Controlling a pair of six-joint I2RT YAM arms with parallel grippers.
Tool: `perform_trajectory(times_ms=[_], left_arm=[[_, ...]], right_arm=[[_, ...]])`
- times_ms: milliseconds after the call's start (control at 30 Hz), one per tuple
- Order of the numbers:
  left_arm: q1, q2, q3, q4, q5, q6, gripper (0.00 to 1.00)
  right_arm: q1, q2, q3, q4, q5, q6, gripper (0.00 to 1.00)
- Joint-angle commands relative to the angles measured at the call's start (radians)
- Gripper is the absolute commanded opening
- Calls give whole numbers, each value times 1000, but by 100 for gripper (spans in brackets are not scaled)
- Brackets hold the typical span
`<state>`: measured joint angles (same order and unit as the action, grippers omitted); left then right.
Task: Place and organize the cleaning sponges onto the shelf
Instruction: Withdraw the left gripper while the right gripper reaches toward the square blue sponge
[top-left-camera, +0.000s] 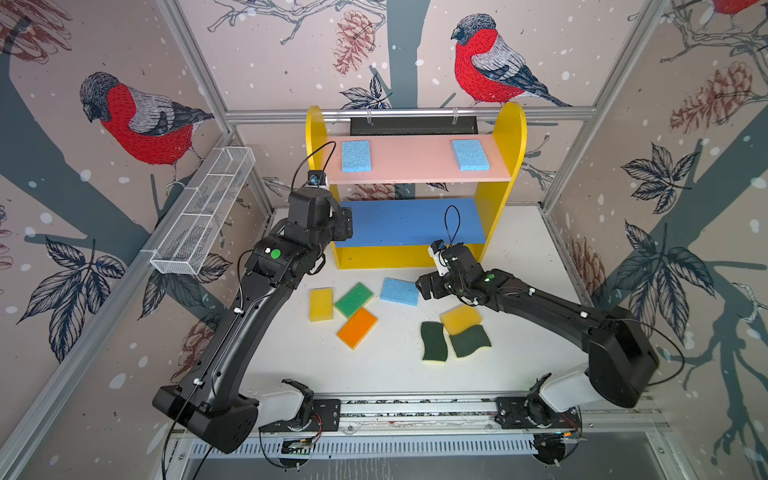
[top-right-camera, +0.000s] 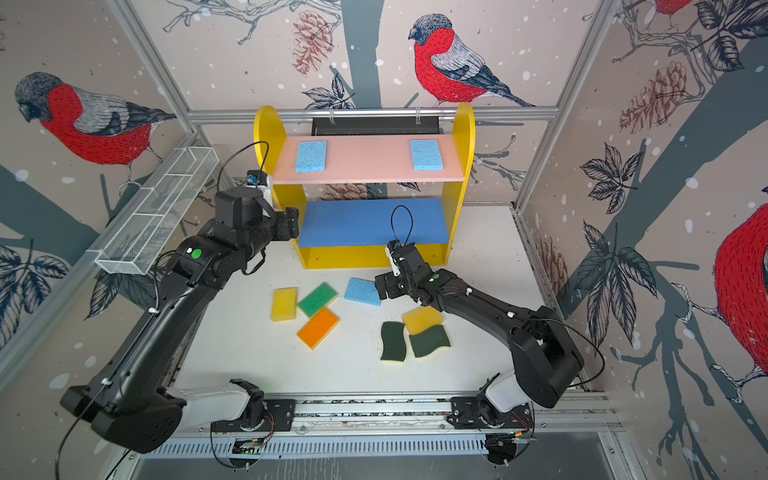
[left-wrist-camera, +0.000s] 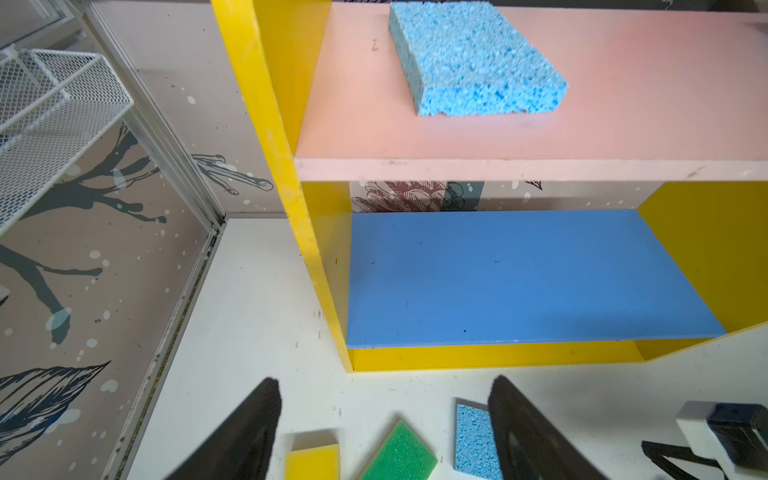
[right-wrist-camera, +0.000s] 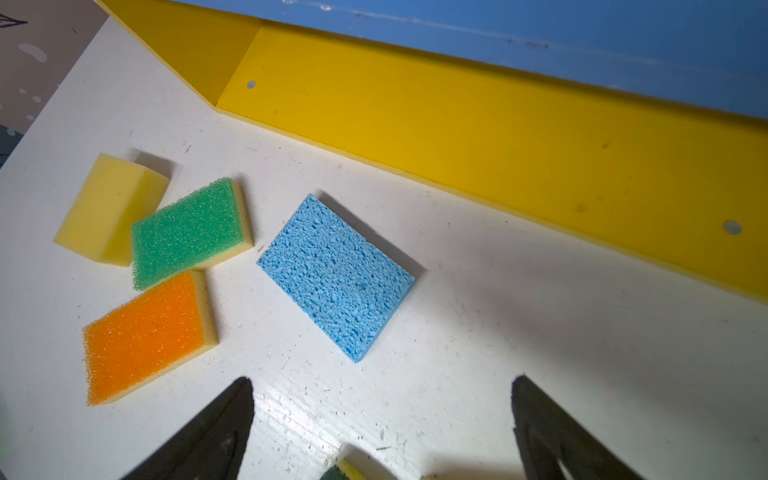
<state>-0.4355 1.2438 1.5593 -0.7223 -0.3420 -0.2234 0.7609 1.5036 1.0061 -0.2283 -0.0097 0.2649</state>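
The shelf (top-left-camera: 509, 137) stands at the back; two light-blue sponges (top-left-camera: 355, 156) (top-left-camera: 470, 154) lie on its pink top board, and its blue middle board (top-left-camera: 407, 222) is bare. On the table lie a third light-blue sponge (top-left-camera: 399, 291), a yellow block (top-left-camera: 321, 304), a green-topped sponge (top-left-camera: 354, 299), an orange-topped one (top-left-camera: 357, 328), another yellow block (top-left-camera: 460, 319) and two dark-green scourers (top-left-camera: 433, 342) (top-left-camera: 470, 340). My left gripper (top-left-camera: 348, 224) (left-wrist-camera: 385, 380) hangs open and empty by the shelf's left side. My right gripper (top-left-camera: 424, 289) (right-wrist-camera: 382, 379) is open, just right of the table's blue sponge (right-wrist-camera: 336, 274).
A long white wire-mesh basket (top-left-camera: 208, 212) is fixed along the left wall. The arms' base rail (top-left-camera: 415, 409) runs along the table's front edge. Patterned walls close in the table on three sides.
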Motion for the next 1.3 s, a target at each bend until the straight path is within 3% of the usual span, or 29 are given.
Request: perform_trajectory(times_ms=[0, 433, 1067, 1267], left_arm=[[0, -41, -78, 39, 5, -39, 79], [1, -174, -514, 215, 74, -163, 78], [1, -147, -599, 285, 133, -169, 74], [3, -132, -609, 294, 142, -166, 74]], right_arm=[[13, 22, 1, 64, -29, 28, 96], [11, 115, 1, 95, -2, 36, 94], [-43, 341, 121, 126, -38, -20, 83], [-50, 387, 156, 140, -66, -27, 75]])
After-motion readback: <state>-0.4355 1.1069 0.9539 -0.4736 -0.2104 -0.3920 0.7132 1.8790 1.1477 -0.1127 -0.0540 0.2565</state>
